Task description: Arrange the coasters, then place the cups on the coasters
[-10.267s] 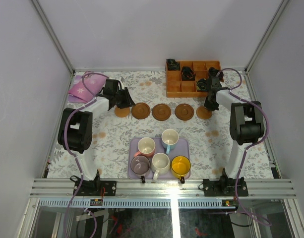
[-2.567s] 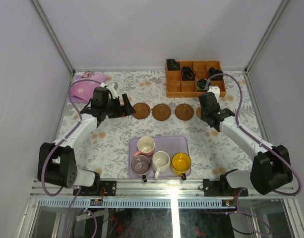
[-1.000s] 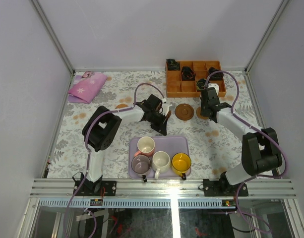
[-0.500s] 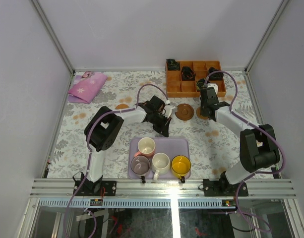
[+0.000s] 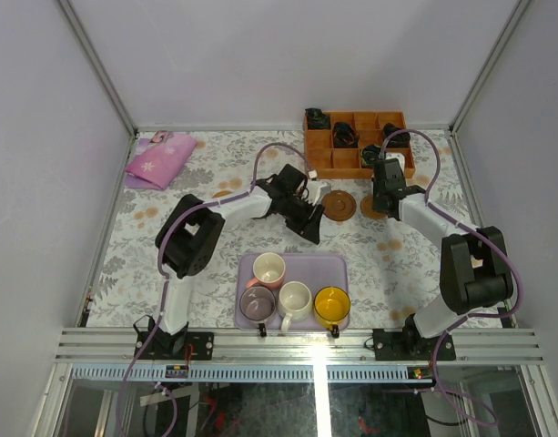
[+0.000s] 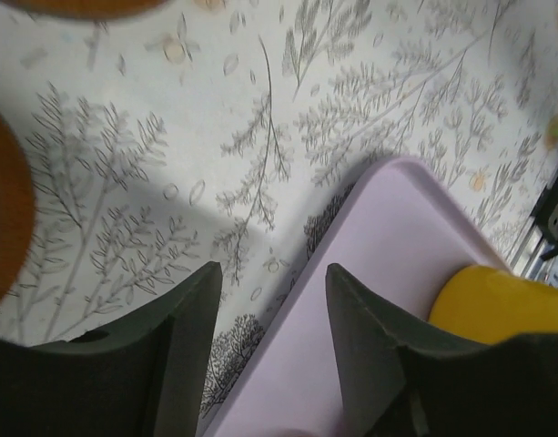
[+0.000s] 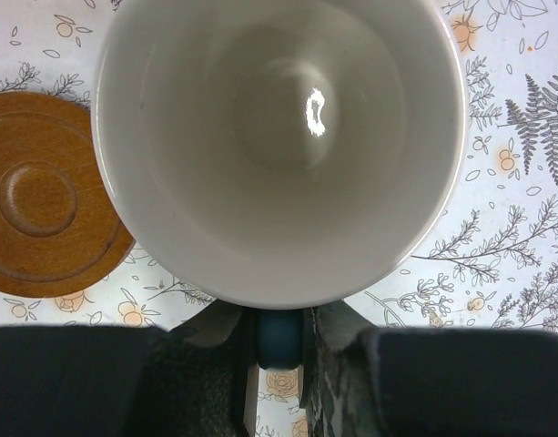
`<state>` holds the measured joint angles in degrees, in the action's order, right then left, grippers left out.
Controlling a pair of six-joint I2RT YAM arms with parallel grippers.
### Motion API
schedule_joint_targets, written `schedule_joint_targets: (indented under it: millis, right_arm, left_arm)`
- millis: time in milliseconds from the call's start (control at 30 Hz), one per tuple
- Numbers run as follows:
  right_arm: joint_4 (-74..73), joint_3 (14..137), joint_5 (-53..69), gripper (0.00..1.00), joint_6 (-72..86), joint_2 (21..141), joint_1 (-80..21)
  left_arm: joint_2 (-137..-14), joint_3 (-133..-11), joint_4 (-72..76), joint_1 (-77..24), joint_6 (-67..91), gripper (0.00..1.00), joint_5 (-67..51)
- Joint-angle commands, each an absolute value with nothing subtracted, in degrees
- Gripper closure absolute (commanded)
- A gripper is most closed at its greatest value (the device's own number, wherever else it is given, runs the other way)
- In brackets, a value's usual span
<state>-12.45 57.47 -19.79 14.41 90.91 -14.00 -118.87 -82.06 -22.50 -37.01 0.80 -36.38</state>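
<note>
Top external: high behind arm bases (image 5: 174, 339), tilted down, whole bench (image 5: 206, 255) in frame. Left wrist: close, oblique, past left claw (image 6: 274, 282) onto tray (image 6: 388, 273) corner, yellow cup (image 6: 506, 300). Right wrist: very close, straight down into blue-handled cup (image 7: 279, 137), coaster (image 7: 42, 196) beside. Top shares both patches.

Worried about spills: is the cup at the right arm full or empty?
Empty. In the right wrist view the cup shows a bare pale bottom.

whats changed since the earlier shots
The light blue cup has left the tray and is now gripped by its handle in the right claw, beside a coaster near the row's right end. The left claw swung from the row's left end to the middle and has just opened, holding nothing. The other four cups and the wooden box stayed put.
</note>
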Motion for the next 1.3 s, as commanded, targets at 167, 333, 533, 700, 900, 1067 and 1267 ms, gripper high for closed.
schedule_joint_targets:
  millis: [167,333,533,700,900,1067,1267]
  right_arm:
    - [-6.71,58.53,-12.43,1.00,12.25,87.74,-13.57]
    - [-5.19,55.55,-11.78,1.00,12.57,85.70,-13.67]
    - [-4.97,54.71,-12.44,1.00,12.64,85.12,-13.62]
    - [-4.92,54.27,-12.61,1.00,12.91,84.95,-13.63]
    - [-5.65,53.45,-12.60,1.00,13.59,83.93,-13.67]
    - [-6.08,52.53,-12.47,1.00,13.82,83.24,-13.60]
    - [-5.82,52.14,-12.31,1.00,14.16,83.38,-13.62]
  left_arm:
    - [-112.98,-85.89,-22.88,-34.09,2.68,0.41,-29.29]
    - [-106.37,-81.87,-18.66,-29.96,8.19,0.28,-27.66]
    - [-99.59,-75.42,-12.98,-24.78,13.22,0.23,-26.10]
    - [-97.38,-73.24,-12.72,-22.61,13.66,0.23,-24.90]
    - [-96.64,-72.45,-12.74,-22.02,14.10,0.23,-25.09]
    - [-96.59,-72.94,-12.74,-21.80,14.24,0.23,-24.85]
    - [-96.73,-72.99,-13.12,-21.75,14.07,0.22,-24.65]
